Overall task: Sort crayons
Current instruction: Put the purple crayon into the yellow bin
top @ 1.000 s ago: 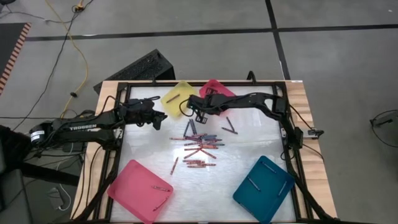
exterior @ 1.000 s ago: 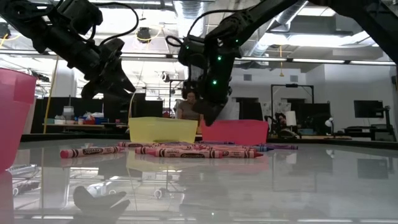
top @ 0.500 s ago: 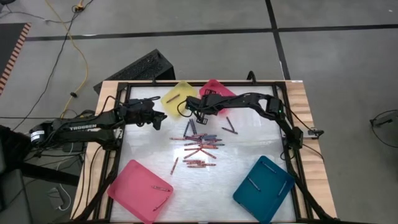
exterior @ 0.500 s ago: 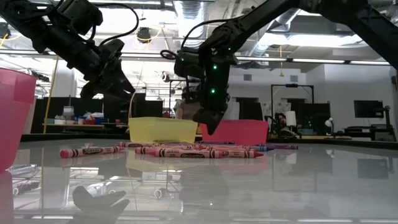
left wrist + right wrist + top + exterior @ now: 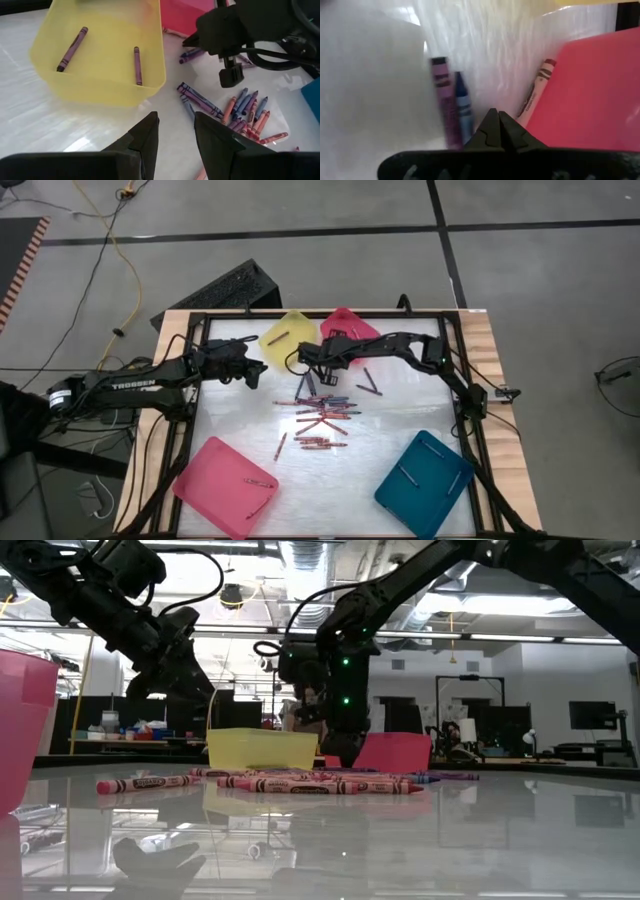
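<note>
**Right gripper down among crayons by the pink tray; left waits near the yellow tray**

Right gripper [image 5: 303,360] is low over the table [image 5: 400,405], at the far end of the crayon pile [image 5: 322,412], between the yellow tray [image 5: 283,328] and the far pink tray [image 5: 345,320]. Fingers pressed together, nothing seen between them. Its wrist cam shows the closed tips [image 5: 498,125] right over a purple crayon [image 5: 443,100] and a blue crayon [image 5: 462,102] lying side by side, w/ a pink-red crayon [image 5: 536,90] just beside the pink tray's edge.

Left gripper [image 5: 262,372] hovers near the yellow tray, fingers [image 5: 145,135] partly apart — holding nothing.

Most crayons lie loose in a cluster mid-table, red ones and bluish ones mixed. Two purple-ish crayons [image 5: 136,65] sit in the yellow tray. The near pink tray [image 5: 225,485] has a couple of sticks in it; the teal tray [image 5: 425,480] holds a couple too — colours too small to tell.
</note>
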Robot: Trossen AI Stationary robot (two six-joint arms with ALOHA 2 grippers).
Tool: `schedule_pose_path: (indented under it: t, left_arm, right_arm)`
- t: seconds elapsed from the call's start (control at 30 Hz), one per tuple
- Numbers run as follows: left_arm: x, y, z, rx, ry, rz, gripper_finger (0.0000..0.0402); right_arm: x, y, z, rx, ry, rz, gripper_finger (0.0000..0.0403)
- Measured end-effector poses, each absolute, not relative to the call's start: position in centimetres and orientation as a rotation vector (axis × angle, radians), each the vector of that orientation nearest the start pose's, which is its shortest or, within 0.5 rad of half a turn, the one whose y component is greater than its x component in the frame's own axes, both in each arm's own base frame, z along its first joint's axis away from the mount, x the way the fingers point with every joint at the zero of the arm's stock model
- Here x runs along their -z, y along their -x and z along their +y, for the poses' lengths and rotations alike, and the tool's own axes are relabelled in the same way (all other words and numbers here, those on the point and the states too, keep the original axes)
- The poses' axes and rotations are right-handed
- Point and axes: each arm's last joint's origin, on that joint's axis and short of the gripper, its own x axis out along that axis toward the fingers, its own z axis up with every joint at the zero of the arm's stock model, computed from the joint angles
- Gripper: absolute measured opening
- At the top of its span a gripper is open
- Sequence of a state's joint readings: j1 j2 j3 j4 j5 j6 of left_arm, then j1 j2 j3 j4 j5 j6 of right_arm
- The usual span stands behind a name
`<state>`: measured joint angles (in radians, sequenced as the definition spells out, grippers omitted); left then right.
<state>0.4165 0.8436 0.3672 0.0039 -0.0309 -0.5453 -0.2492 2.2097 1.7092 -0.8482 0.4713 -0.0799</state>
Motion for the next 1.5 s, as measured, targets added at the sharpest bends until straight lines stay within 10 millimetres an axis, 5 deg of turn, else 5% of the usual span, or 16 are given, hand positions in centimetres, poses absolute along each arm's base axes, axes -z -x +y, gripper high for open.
schedule_pose_path:
  t: [0.2,0.37,0.57,0.93,1.5]
  left_arm:
    - [-19.8,-16.1,7.1,-0.549,0.625,0.338,0.0114]
    - [-19.8,-16.1,7.1,-0.548,0.624,0.335,0.0114]
    - [-19.8,-16.1,7.1,-0.548,0.626,0.328,0.0114]
    - [-19.8,-16.1,7.1,-0.553,0.634,0.33,0.0114]
    - [-19.8,-16.1,7.2,-0.58,0.633,0.323,0.0114]
  right_arm:
    - [-16.7,-42.8,-9.3,0.451,0.227,1.407,0.0]
    - [-20.1,-44.1,-6.9,0.402,0.242,1.309,0.0]
    - [-21.9,-44.2,-9.4,0.568,0.276,1.256,0.0]
    - [-19.7,-42.3,-14.3,0.715,0.176,1.327,0.0]
    - [-16.5,-42.4,-14.6,0.713,0.167,1.363,0.0]
